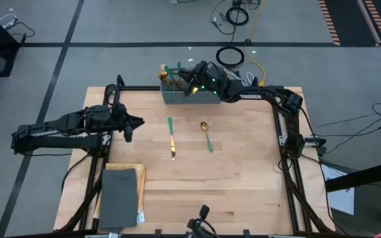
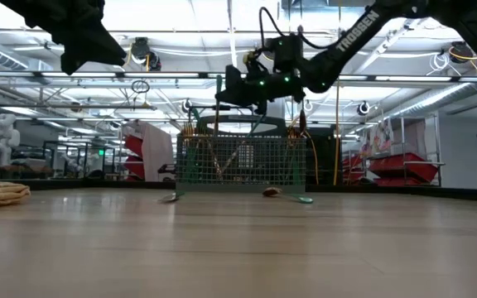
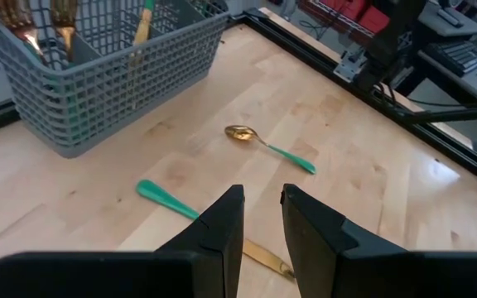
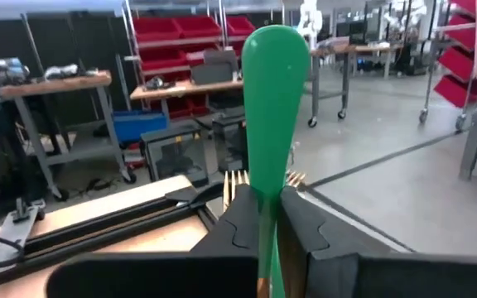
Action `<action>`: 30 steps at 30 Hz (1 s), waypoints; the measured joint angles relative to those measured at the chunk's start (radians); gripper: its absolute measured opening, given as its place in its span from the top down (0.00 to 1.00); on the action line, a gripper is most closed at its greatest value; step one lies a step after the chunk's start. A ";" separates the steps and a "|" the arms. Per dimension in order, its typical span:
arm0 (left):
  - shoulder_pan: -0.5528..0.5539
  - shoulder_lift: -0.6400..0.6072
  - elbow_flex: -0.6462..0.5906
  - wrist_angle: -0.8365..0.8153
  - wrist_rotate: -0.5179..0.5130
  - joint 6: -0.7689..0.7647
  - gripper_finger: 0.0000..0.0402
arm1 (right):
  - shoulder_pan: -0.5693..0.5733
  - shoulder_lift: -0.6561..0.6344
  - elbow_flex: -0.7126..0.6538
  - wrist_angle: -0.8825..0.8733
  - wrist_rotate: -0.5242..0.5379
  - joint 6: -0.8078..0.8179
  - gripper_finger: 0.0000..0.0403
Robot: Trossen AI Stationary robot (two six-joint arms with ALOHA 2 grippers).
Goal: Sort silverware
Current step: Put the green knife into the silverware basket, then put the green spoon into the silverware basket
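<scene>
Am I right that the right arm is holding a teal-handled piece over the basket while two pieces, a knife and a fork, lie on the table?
Not quite: the second piece is a spoon, not a fork, as the left wrist view shows. It lies on the table beside the knife. The right gripper does hold a teal-handled piece over the basket.

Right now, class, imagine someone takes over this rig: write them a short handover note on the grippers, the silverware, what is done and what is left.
Right gripper: shut on a green-handled piece, held upright above the basket at the table's far edge.
Left gripper: empty, fingers slightly apart, waiting over the table's left side.
Done: several pieces stand in the basket.
Left: a knife and a spoon lie on the table mid-board, apart from each other. The held piece is not yet released.
</scene>
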 joint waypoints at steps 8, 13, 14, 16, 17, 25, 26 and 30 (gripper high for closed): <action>0.000 0.001 0.000 0.000 -0.057 0.000 0.78 | -0.006 -0.003 -0.110 0.105 0.004 0.027 1.00; 0.000 0.002 0.000 0.000 -0.085 0.001 0.78 | -0.007 0.002 -0.157 0.107 0.005 0.027 0.99; 0.000 0.002 0.000 0.000 -0.090 0.001 0.78 | -0.007 0.001 -0.165 0.108 0.004 0.030 0.99; 0.000 0.002 0.000 0.000 -0.096 0.001 0.78 | -0.007 0.002 -0.174 0.098 0.003 0.033 0.99; 0.000 0.002 0.000 0.000 -0.100 0.001 0.78 | -0.007 0.002 -0.175 0.097 0.003 0.033 0.99; 0.000 0.003 0.000 0.000 -0.106 0.002 0.78 | -0.006 0.002 -0.175 0.146 -0.002 0.066 1.00; 0.000 0.003 0.000 0.000 -0.106 0.002 0.78 | -0.006 0.002 -0.175 0.169 -0.012 0.089 1.00; 0.000 0.003 0.000 0.000 -0.106 0.002 0.78 | -0.003 -0.040 -0.173 0.220 -0.100 0.170 0.98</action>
